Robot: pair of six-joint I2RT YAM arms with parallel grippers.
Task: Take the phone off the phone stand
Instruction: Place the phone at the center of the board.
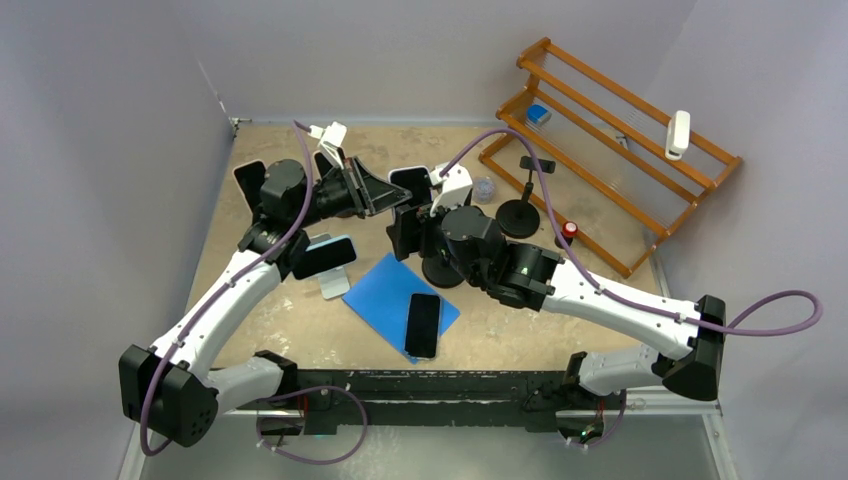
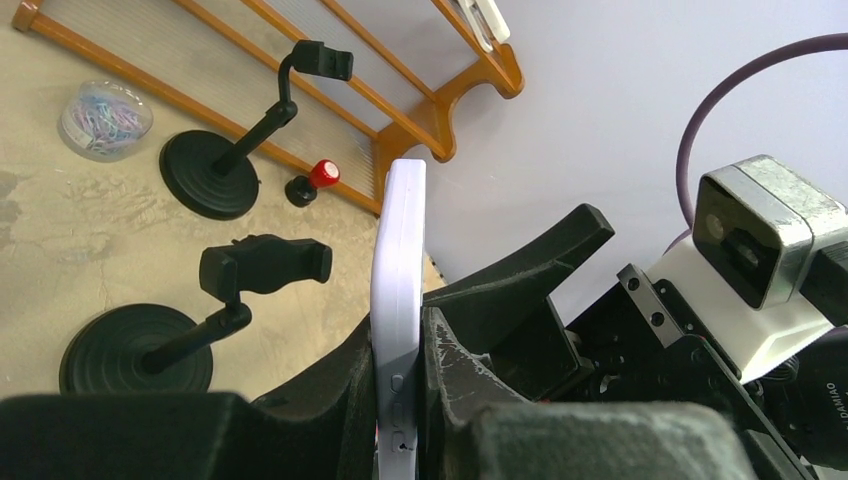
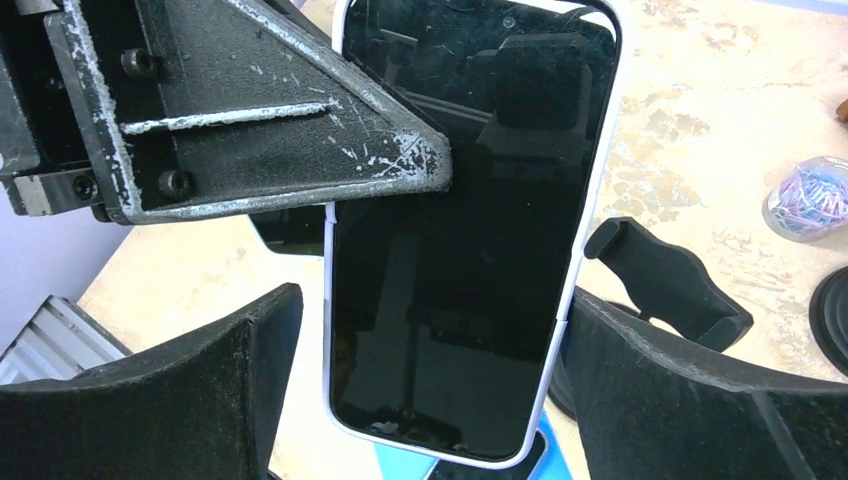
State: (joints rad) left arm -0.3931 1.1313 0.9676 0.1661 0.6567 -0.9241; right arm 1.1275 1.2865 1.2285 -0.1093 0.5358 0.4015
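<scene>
The left claw [image 2: 398, 335] is clenched on the phone [image 3: 460, 250], which wears a white case, pinching its front and back faces and holding it in the air above the table [image 1: 300, 320]. The right claw [image 3: 435, 310] is released, its two fingers [image 3: 200, 380] spread wide to either side of the phone's lower half. The phone is clear of the phone stand [image 2: 262, 268], whose black cradle stands near it. A second stand [image 2: 215, 170] and a tub of paper clips [image 2: 103, 118] sit farther off.
</scene>
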